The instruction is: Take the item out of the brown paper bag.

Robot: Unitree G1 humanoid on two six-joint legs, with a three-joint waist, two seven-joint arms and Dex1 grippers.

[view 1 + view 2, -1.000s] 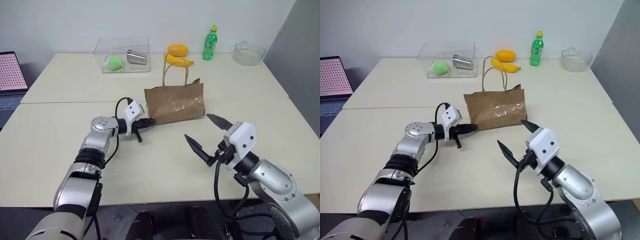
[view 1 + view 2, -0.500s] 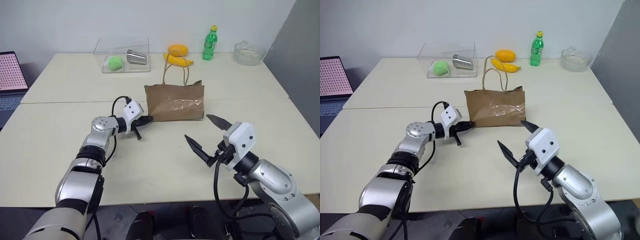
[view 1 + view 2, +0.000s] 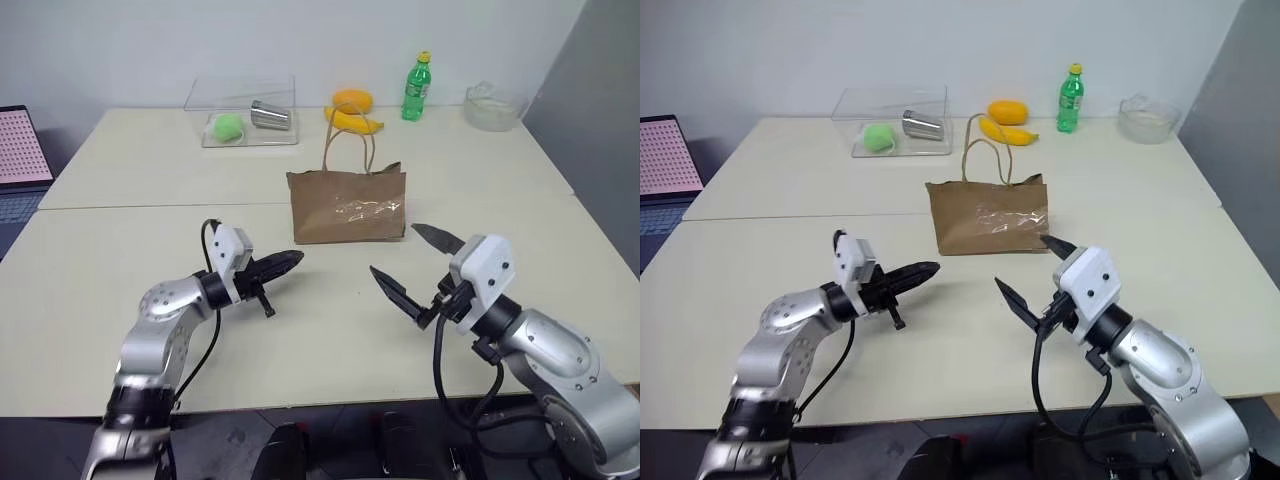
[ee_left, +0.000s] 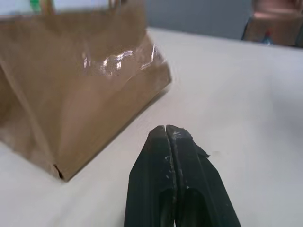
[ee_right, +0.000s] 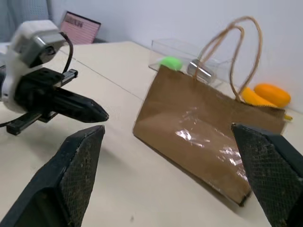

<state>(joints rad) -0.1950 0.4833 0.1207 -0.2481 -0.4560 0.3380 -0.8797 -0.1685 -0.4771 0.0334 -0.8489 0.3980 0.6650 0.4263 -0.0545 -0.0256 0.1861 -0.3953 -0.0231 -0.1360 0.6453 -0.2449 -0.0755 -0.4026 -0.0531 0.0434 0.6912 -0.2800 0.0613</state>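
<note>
The left gripper (image 3: 288, 262) has pulled back from the bag (image 3: 346, 207); a second ago its tips were at the bag's near left corner, now it hovers well clear over bare table (image 3: 100, 250). The bag, tilted then, now stands upright. The right gripper (image 3: 413, 268) has not moved.

The left gripper's fingers are pressed together with nothing between them, pointing level toward the bag. The right gripper's two fingers are spread wide and empty, aimed at the bag from its near right side.

The bag stands near the middle of the table with its long side across the robot's view, broad face toward the robot, a glossy patch on that face. Its two cord handles (image 3: 348, 147) rise in loops from the top edge. The item inside cannot be seen, so its direction cannot be told.

Behind the bag lie a banana (image 3: 354, 122) and an orange fruit (image 3: 352, 99), with a green bottle (image 3: 415, 87) and a glass bowl (image 3: 488, 105) to the right. Back left, a clear tray (image 3: 243, 110) holds a green ball (image 3: 226, 125) and a metal cup (image 3: 269, 115). A laptop (image 3: 22, 150) sits at the far left.
</note>
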